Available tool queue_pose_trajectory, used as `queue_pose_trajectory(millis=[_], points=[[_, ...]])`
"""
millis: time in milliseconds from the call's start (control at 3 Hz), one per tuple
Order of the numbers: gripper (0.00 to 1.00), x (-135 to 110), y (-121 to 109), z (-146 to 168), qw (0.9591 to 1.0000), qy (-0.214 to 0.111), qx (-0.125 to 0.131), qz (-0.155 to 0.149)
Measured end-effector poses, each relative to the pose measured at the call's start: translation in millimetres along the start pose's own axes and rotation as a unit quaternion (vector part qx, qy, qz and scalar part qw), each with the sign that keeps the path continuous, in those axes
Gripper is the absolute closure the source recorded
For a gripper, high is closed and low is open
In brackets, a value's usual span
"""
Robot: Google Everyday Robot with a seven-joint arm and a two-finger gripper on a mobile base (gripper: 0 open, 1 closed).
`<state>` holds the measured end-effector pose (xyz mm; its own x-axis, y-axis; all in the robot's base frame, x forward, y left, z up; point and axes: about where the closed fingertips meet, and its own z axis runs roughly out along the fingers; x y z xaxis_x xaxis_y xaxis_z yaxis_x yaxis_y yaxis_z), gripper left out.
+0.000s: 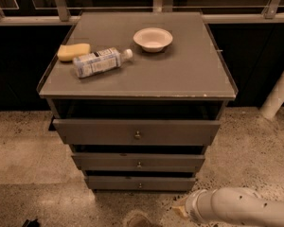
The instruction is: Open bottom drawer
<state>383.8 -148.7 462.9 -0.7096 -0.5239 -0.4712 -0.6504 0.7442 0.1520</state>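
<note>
Gripper (181,212) noted low over the floor (28,145), below and right of the bottom drawer (113,183) (apart from it); whether clenched or released cannot be told.

The grey cabinet top (189,74) is a flat slab with a thin raised rim. A yellow sponge (74,51) lies near its left edge. Just beside it, a clear plastic bottle (100,62) rests on its side with the cap pointing right. A white bowl (153,39) stands upright toward the back, apart from the bottle. The gripper (181,212) hangs low over the speckled floor (23,145), in front of the cabinet's right side.
</note>
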Motion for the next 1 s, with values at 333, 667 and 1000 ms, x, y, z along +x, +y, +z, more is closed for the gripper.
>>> queue_pose_trajectory(millis=[333,667,1000], points=[[1.0,39,-10,51,0.9986,-0.011,0.0,0.051],[1.0,35,-49,119,0.9952,-0.049,0.031,0.079],[1.0,35,-49,119,0.9952,-0.049,0.031,0.079]])
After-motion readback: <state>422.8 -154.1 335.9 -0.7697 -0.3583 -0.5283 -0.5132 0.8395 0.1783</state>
